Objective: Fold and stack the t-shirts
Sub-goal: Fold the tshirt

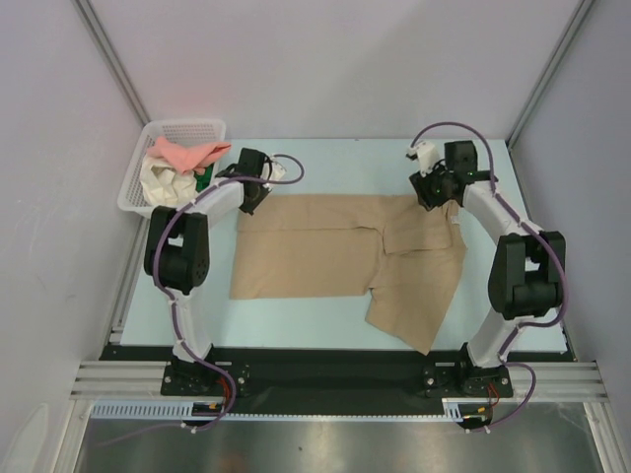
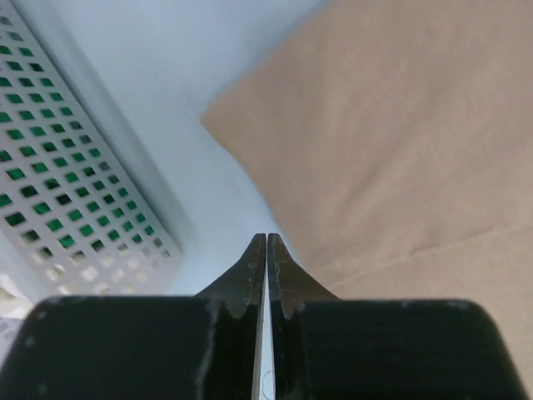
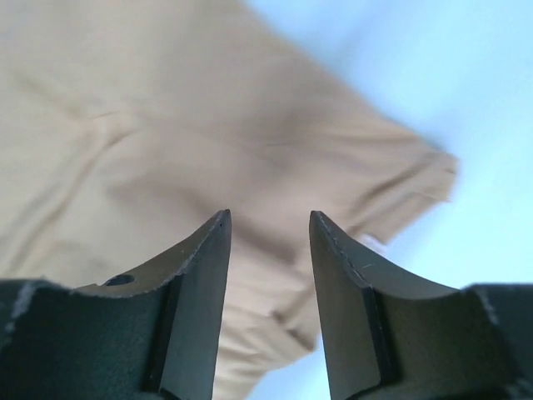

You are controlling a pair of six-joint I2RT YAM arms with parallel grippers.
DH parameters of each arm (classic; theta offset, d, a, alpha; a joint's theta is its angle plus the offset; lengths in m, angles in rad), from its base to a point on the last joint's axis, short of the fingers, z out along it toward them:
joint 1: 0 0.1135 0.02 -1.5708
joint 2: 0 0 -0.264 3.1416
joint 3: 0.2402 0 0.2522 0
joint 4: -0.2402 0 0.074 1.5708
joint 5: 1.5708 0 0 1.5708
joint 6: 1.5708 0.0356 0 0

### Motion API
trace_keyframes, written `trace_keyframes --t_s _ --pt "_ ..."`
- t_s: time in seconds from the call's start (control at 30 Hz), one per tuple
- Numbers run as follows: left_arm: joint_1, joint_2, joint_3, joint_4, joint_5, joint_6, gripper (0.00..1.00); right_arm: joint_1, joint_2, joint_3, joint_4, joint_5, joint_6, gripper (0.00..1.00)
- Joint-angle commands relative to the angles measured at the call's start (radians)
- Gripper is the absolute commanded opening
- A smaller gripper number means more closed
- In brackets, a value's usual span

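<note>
A big tan t-shirt (image 1: 335, 254) lies spread out in the middle of the pale blue table (image 1: 325, 163). In the top view it is partly folded. Its left part is a neat flat block, and its lower right part sticks out toward the bottom of the frame as a slanted flap. The left claw (image 2: 266, 242) is at the upper left corner of the shirt, just beside the white basket (image 1: 185, 125). Its two fingers are pressed tight together and there is no cloth between them. In the left wrist view the shirt's corner fills the upper right of the frame, and the basket's wall with its little holes is on the left. The right claw (image 3: 268, 221) is at the upper right corner of the shirt. Its two fingers stand apart and nothing is in the gap. The tan cloth lies below them, and a sleeve (image 3: 416, 179) reaches toward the right side of the right wrist view. The basket is in the upper left of the top view. In it are a pink shirt (image 1: 187, 153) on top, a cream-white shirt (image 1: 163, 182) under it, and a bit of a green shirt (image 1: 202, 183) at the right.
</note>
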Motion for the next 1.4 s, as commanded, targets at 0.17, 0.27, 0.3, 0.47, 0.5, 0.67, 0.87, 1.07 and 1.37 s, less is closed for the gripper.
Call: trace_keyframes --t_s 0.17,0.27,0.3,0.47,0.5,0.67,0.87,1.07,1.37 --pt "0.030 0.086 0.150 -0.089 0.005 -0.004 0.06 -0.169 0.053 0.076 -0.094 -0.093 0.014 0.45" --pt "0.030 0.113 0.175 -0.087 -0.004 -0.007 0.05 -0.241 0.052 0.034 -0.150 -0.185 -0.015 0.45" --pt "0.030 0.123 0.184 -0.093 -0.003 -0.010 0.05 -0.267 0.064 0.031 -0.171 -0.220 -0.017 0.45" --pt "0.028 0.159 0.213 -0.118 0.004 -0.011 0.05 -0.296 0.090 0.042 -0.193 -0.257 -0.006 0.43" --pt "0.028 0.159 0.212 -0.118 -0.001 -0.007 0.05 -0.296 0.089 0.042 -0.217 -0.265 -0.020 0.42" --pt "0.028 0.158 0.213 -0.109 -0.016 0.000 0.05 -0.304 0.106 0.022 -0.308 -0.296 -0.084 0.39" --pt "0.027 0.155 0.202 -0.113 -0.021 -0.004 0.05 -0.307 0.135 -0.006 -0.291 -0.282 -0.078 0.37" --pt "0.027 0.150 0.188 -0.109 -0.030 0.001 0.04 -0.306 0.179 -0.001 -0.286 -0.251 -0.097 0.37" --pt "0.027 0.140 0.173 -0.107 -0.035 -0.001 0.04 -0.290 0.228 0.017 -0.277 -0.234 -0.094 0.37"
